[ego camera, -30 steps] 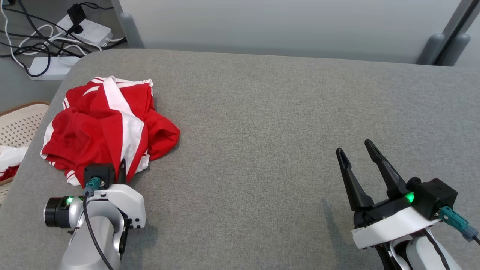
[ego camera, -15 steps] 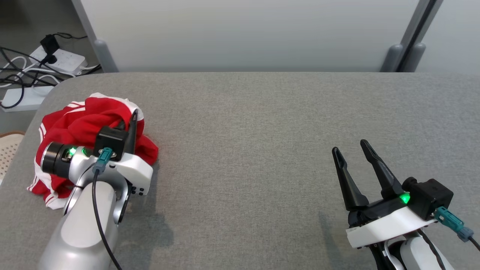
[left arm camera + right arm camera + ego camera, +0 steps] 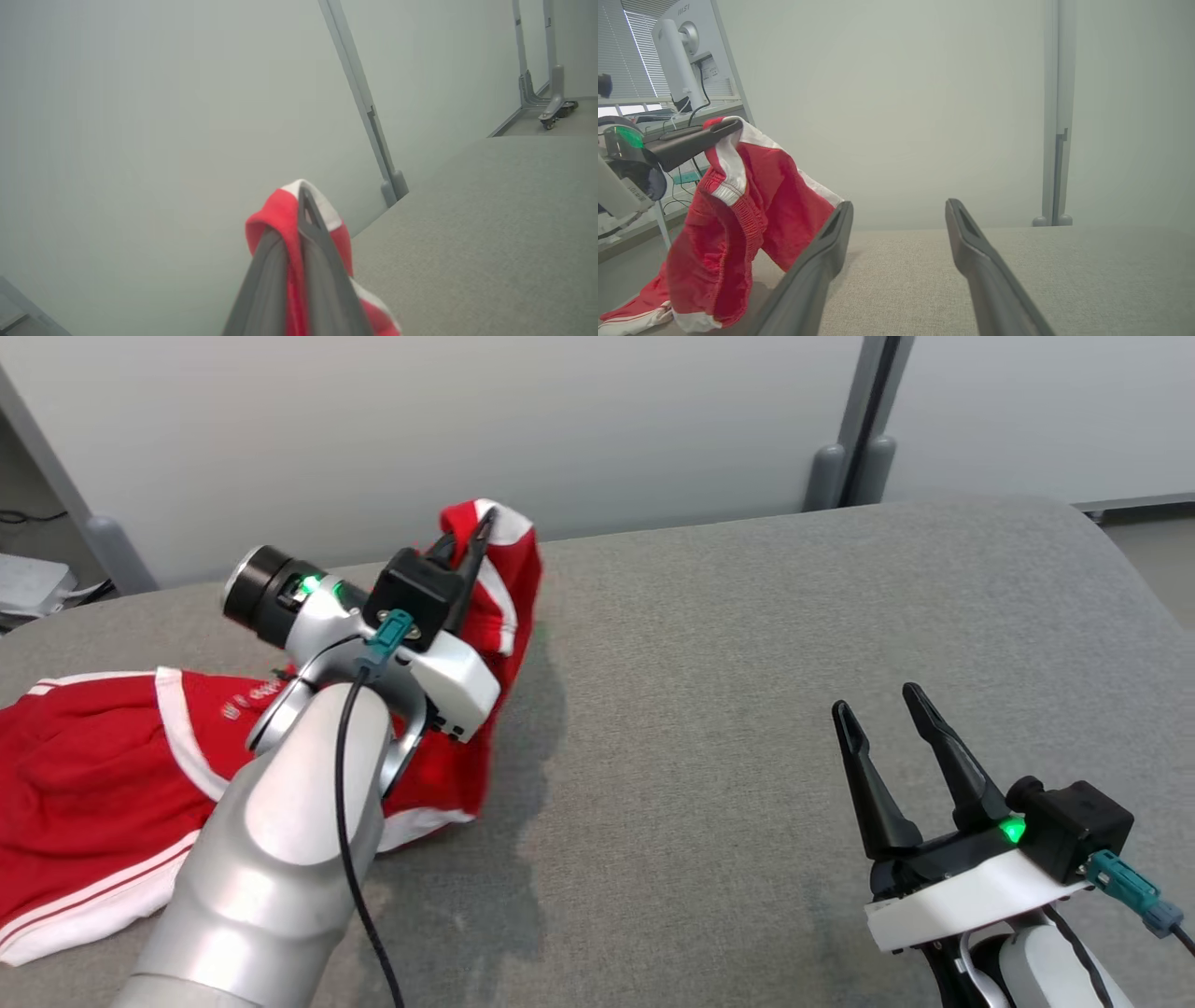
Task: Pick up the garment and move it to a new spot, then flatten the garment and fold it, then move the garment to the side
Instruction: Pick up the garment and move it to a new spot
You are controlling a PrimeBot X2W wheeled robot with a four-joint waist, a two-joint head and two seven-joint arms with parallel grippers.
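One garment [image 3: 84,793] corner hangs pinched in the left pincer [image 3: 470,527]; right pincer [image 3: 878,702] spread, well apart.

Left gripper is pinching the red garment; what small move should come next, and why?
Probably carry the left gripper on to the right and lower it towards the table: it is shut on an edge of the red garment, yet most of the cloth lies on the grey surface at the left.

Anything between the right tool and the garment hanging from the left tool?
Nothing visible. The left tool is shut on a white-trimmed edge of the garment, raised, with the rest lying on the table. Only table surface lies between it and the open right tool.
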